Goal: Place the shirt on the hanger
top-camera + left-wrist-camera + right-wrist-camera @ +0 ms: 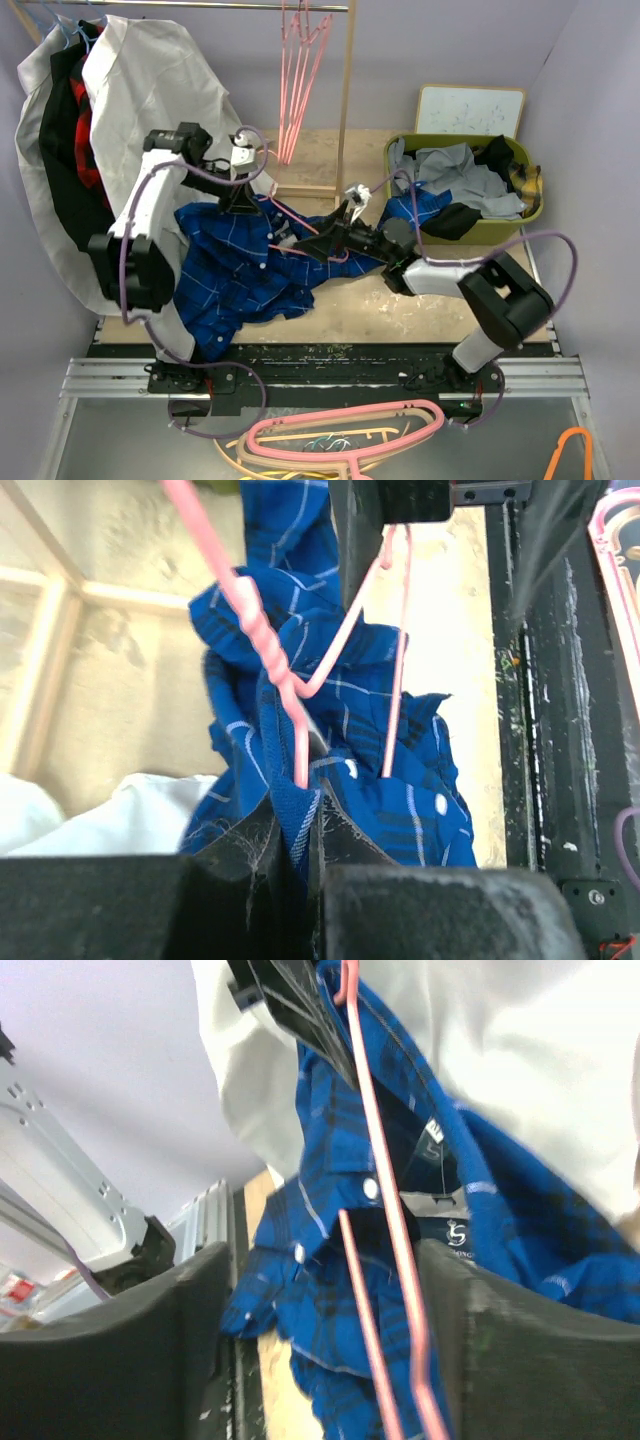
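The blue checked shirt (pixel 235 265) lies bunched on the table between the arms. My left gripper (pixel 243 200) is shut on a fold of its collar edge (pixel 296 825) and holds that edge up. The thin pink hanger (pixel 300 222) lies slanted across the shirt's neck opening, and its twisted neck (pixel 262 630) shows in the left wrist view. My right gripper (pixel 322 243) is open at the hanger's lower end. In the right wrist view the two hanger wires (pixel 385 1190) run between its wide-apart fingers (pixel 190 1340), close to the right one, with the shirt's collar label behind.
A large white garment (pixel 150 80) hangs at back left behind the left arm. Spare pink hangers (pixel 300 70) hang on the wooden rack. A green basket (pixel 535 215) of grey clothes sits at right. A thick pink hanger (pixel 350 430) and an orange one (pixel 575 450) lie in front.
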Tool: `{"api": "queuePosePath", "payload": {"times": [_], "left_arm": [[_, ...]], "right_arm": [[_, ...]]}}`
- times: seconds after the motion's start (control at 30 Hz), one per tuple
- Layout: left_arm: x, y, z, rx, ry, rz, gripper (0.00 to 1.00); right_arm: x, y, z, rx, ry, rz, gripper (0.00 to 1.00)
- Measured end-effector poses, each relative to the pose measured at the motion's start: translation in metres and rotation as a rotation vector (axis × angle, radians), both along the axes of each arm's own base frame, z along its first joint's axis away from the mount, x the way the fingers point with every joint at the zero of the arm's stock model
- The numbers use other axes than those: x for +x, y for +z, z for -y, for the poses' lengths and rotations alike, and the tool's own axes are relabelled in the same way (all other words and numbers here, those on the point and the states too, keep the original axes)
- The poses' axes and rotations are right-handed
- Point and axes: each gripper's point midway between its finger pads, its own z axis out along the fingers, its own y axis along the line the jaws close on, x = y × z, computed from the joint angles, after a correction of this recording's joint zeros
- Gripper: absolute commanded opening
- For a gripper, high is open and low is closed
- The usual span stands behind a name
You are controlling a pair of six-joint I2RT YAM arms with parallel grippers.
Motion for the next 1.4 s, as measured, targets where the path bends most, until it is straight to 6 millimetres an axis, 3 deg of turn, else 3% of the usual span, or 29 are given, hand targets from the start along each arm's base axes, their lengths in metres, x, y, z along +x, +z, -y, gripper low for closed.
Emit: {"api": "queuePosePath", "payload": {"times": [0.1, 0.23, 0.33, 0.4, 0.5, 0.6, 0.8, 0.97, 1.1, 1.2, 1.4], "left_arm": [[-0.011, 0.041, 0.002, -0.015, 0.06, 0.119, 0.0], [-0.047, 0.096, 0.008, -0.033, 0.124, 0.271, 0.0], [-0.069, 0.123, 0.011, -0.061, 0.144, 0.319, 0.0], [-0.074, 0.128, 0.01, -0.068, 0.173, 0.318, 0.0], [-0.074, 0.121, 0.007, -0.054, 0.22, 0.265, 0.0], [-0.069, 0.115, 0.001, -0.038, 0.277, 0.206, 0.0], [-0.062, 0.121, -0.013, -0.05, 0.397, 0.168, 0.0], [-0.066, 0.118, -0.018, -0.067, 0.463, 0.139, 0.0], [-0.068, 0.116, -0.018, -0.076, 0.478, 0.122, 0.0], [-0.066, 0.119, -0.017, -0.087, 0.483, 0.123, 0.0], [-0.065, 0.122, -0.016, -0.103, 0.481, 0.127, 0.0]], "right_arm": [[-0.01, 0.046, 0.011, 0.08, -0.019, 0.073, 1.0], [-0.023, 0.093, 0.043, 0.156, -0.13, 0.13, 1.0], [-0.033, 0.113, 0.071, 0.187, -0.23, 0.147, 1.0], [-0.041, 0.119, 0.088, 0.193, -0.283, 0.147, 1.0], [-0.053, 0.11, 0.105, 0.166, -0.328, 0.122, 1.0], [-0.065, 0.089, 0.108, 0.103, -0.338, 0.053, 1.0], [-0.107, 0.054, 0.088, 0.004, -0.304, -0.084, 1.0], [-0.12, 0.021, 0.065, -0.104, -0.353, -0.155, 0.97], [-0.118, -0.003, 0.037, -0.191, -0.414, -0.154, 0.92], [-0.104, -0.013, 0.025, -0.22, -0.483, -0.138, 0.87], [-0.084, 0.001, 0.006, -0.175, -0.553, -0.089, 0.79]]}}
